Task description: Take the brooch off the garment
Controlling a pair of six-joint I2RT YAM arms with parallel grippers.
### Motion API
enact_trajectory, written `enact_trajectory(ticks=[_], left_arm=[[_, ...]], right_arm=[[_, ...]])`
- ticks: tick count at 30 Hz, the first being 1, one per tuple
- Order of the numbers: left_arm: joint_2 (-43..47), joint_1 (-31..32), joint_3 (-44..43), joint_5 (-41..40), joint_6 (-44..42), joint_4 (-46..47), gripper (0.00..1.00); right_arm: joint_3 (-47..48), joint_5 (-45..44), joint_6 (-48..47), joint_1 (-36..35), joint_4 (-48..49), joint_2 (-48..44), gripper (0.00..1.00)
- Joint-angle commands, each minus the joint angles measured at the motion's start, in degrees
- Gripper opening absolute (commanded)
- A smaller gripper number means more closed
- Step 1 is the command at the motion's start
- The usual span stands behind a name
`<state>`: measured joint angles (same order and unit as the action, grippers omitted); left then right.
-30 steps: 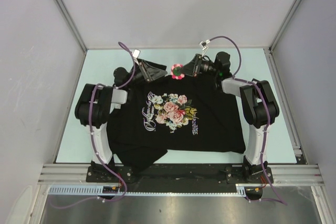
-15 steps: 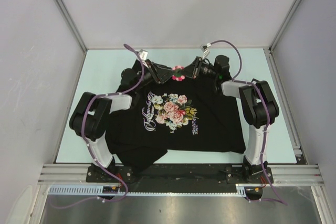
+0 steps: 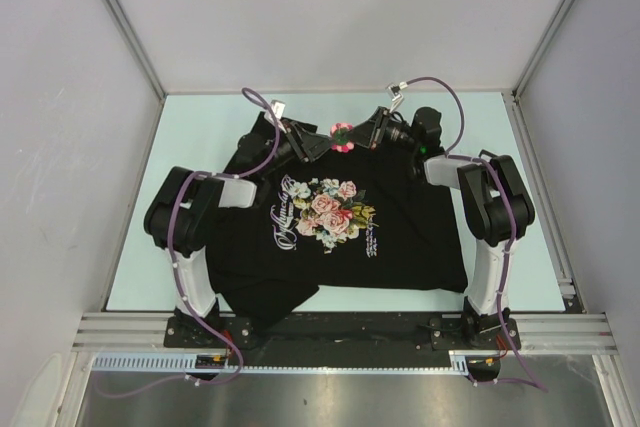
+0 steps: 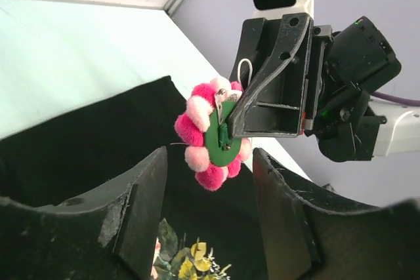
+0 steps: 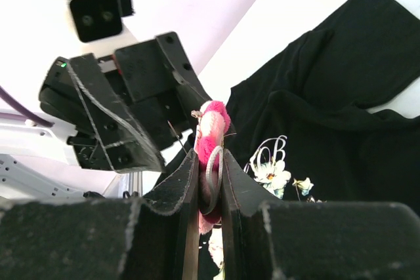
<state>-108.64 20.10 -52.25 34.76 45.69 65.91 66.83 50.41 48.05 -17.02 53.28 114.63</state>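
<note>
Item 1. Left gripper: set over the far edge of the garment, just left of the brooch. Jaws are held well apart and nothing is gripped; the cloth is not pinned down by it.

Item 2. Brooch: found at the collar edge, raised above the black cloth and turned on edge, green backing shown. Whether its pin is free of the fabric cannot be told.

Item 3. Right gripper: closed tight on the brooch, pinched at the backing and ring.

Risks noted: if the pin is caught, the garment may be dragged up with the pull, since no hold is kept on the cloth. Fabric may be snagged or torn. The thin grip may be lost and the brooch dropped.
</note>
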Motion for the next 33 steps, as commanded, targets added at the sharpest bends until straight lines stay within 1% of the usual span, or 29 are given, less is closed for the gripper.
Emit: enact_trajectory(ticks=[1, 7, 10, 11, 14, 22, 26, 29, 33], left_arm=[[-0.52, 0.38, -1.45, 1.62, 2.82, 6.95, 0.59], [0.27, 0.47, -0.57, -0.57, 1.86, 7.30, 0.61], [0.18, 0.91, -0.75, -0.75, 1.94, 7.57, 0.58], [0.10, 1.00, -0.84, -0.75, 1.94, 7.57, 0.54], [0.10, 1.00, -0.66, -1.45, 1.59, 7.57, 0.50], [0.44, 1.08, -0.57, -2.85, 2.12, 8.27, 0.52], [0.36, 1.17, -0.66, -3.74, 2.21, 8.44, 0.48], [0.45, 1.09, -0.31, -4.17, 2.38, 8.80, 0.43], [0.01, 1.09, -0.92, -4.26, 2.82, 8.53, 0.42]], right_arm=[[-0.12, 0.21, 0.38, 0.23, 3.85, -3.01, 0.00], [-0.03, -0.22, -0.15, -0.38, 3.33, -3.27, 0.00], [-0.03, -0.84, -1.55, -0.65, 1.75, -3.53, 0.00], [-0.03, -0.93, -2.34, -0.65, 1.31, -3.88, 0.00], [-0.03, -1.28, -3.40, -1.00, 0.16, -4.32, 0.00], [0.06, -2.25, -5.34, -1.53, -1.86, -4.76, 0.00], [0.23, -2.51, -6.30, -1.97, -2.91, -4.94, 0.00], [0.41, -2.51, -6.48, -1.97, -3.35, -4.94, 0.00], [0.58, -2.60, -7.09, -2.23, -4.05, -4.94, 0.00]])
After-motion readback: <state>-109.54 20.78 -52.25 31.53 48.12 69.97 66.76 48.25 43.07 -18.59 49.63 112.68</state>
